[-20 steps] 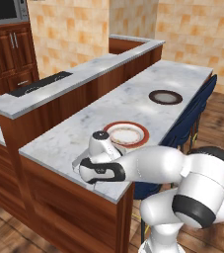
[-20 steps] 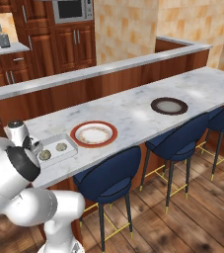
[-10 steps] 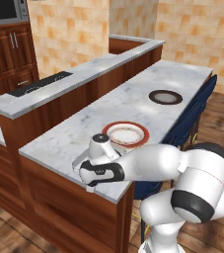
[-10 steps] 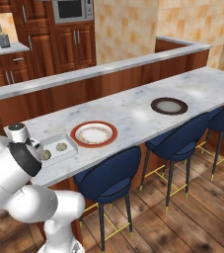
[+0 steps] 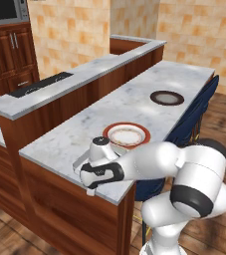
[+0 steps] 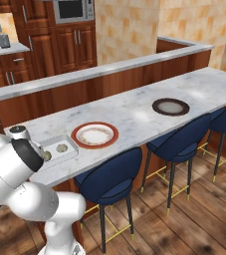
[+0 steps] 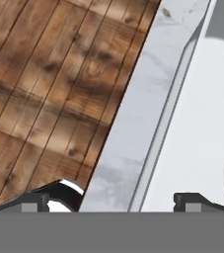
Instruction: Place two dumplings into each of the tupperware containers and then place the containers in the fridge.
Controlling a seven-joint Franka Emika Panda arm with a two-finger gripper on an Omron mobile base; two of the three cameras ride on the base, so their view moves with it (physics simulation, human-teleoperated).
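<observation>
Slightly, the arm has shifted toward the table's near end since the earlier frame. Now the pincer [image 7: 118, 200] is released, its jaws standing wide and holding nothing, low over the white container [image 6: 59, 148]. One tip is past the table [image 7: 133, 133] edge, the other is above the tray floor, so the near wall lies between them. Two dumplings [image 6: 61, 148] already rest inside. The container sits at the table's end, just beside the red plate [image 6: 94, 135].
</observation>
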